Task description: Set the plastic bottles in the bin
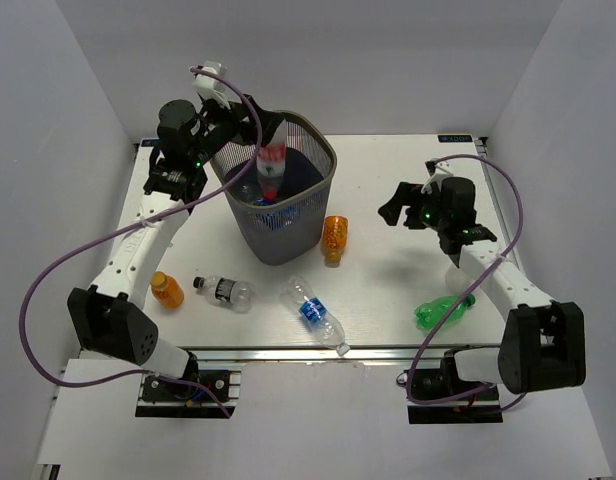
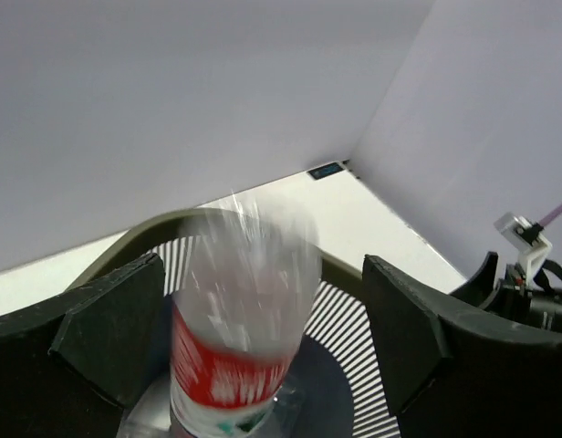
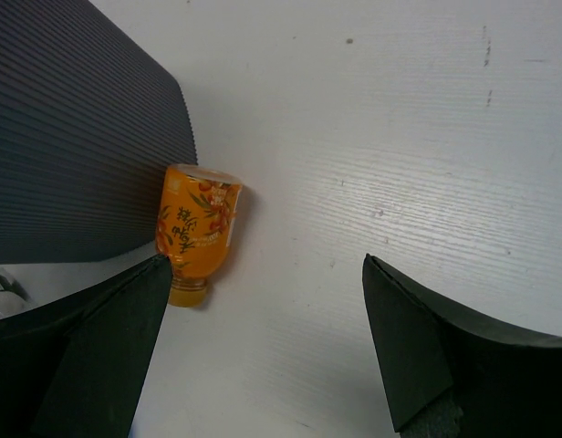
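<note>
The bin (image 1: 288, 225) stands at the back left of the table. My left gripper (image 1: 254, 128) is over its rim, open; in the left wrist view (image 2: 263, 338) a clear bottle with a red label (image 2: 235, 356) is motion-blurred between the spread fingers, free of the right one, over the bin's mesh (image 2: 349, 319). The same bottle (image 1: 272, 170) shows upright inside the bin. My right gripper (image 1: 393, 212) is open and empty above the table (image 3: 263, 347). An orange bottle (image 3: 194, 228) lies beside the bin wall (image 3: 71, 137), ahead and left of it.
On the table lie that orange bottle (image 1: 334, 237), a second orange bottle (image 1: 168, 290), a clear bottle with a black label (image 1: 224, 289), a blue-labelled bottle (image 1: 314, 313) and a green bottle (image 1: 443, 310). White walls close in three sides.
</note>
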Controlling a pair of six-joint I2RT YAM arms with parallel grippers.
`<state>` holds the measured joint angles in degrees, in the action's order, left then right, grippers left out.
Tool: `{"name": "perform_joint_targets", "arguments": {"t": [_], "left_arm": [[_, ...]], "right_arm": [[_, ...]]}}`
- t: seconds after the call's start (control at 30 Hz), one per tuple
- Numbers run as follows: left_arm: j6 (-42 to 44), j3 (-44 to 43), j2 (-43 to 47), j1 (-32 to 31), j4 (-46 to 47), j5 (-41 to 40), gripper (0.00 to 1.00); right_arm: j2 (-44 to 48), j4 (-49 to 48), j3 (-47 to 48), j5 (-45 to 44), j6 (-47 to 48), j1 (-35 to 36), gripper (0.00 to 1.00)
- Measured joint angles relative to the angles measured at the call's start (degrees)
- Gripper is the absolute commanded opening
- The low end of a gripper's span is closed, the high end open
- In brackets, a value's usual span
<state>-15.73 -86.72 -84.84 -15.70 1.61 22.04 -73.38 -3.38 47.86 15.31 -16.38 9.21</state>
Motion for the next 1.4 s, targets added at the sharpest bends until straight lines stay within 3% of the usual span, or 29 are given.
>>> {"name": "perform_joint_targets", "arguments": {"t": [0.33, 0.53, 0.67, 0.87, 0.97, 1.07, 1.1, 1.13, 1.4], "left_arm": [[-0.3, -3.3, 0.6, 1.0, -6.5, -13.7, 0.98], [-7.1, -3.2, 0.7, 12.3, -9.4, -16.7, 0.98], [-12.7, 8.7, 4.1, 19.6, -9.6, -23.6, 0.98], [-18.0, 25.5, 11.1, 20.8, -13.4, -31.8, 0.98], [-19.3, 28.3, 13.1, 20.8, -14.6, -34.2, 0.98], [-19.7, 28.3, 13.7, 20.9, -14.9, -35.8, 0.98], [-19.8, 28.3, 13.8, 20.9, -15.0, -36.2, 0.98], [-19.9, 28.3, 13.9, 20.9, -15.0, -36.4, 0.98], [-20.3, 28.3, 14.1, 21.0, -15.8, -37.3, 0.98]], "right_arm": [[-10.2, 0.2, 3.3, -3.0, -2.0, 9.9, 0.90], [-18.1, -1.4, 7.2, -4.8, -4.9, 14.9, 0.89], [-22.9, -1.9, 9.0, -5.6, -6.8, 16.7, 0.89], [-28.7, -3.2, 10.2, -6.0, -9.4, 18.6, 0.88], [-30.5, -4.0, 10.6, -5.9, -10.4, 19.0, 0.81], [-32.0, -5.0, 11.3, -5.5, -11.3, 19.1, 0.66], [-32.2, -5.5, 11.3, -5.5, -11.4, 19.1, 0.54], [-32.2, -5.7, 11.3, -5.5, -11.6, 19.1, 0.50], [-25.6, -2.8, 11.2, -10.3, -9.8, 18.9, 0.32]]}}
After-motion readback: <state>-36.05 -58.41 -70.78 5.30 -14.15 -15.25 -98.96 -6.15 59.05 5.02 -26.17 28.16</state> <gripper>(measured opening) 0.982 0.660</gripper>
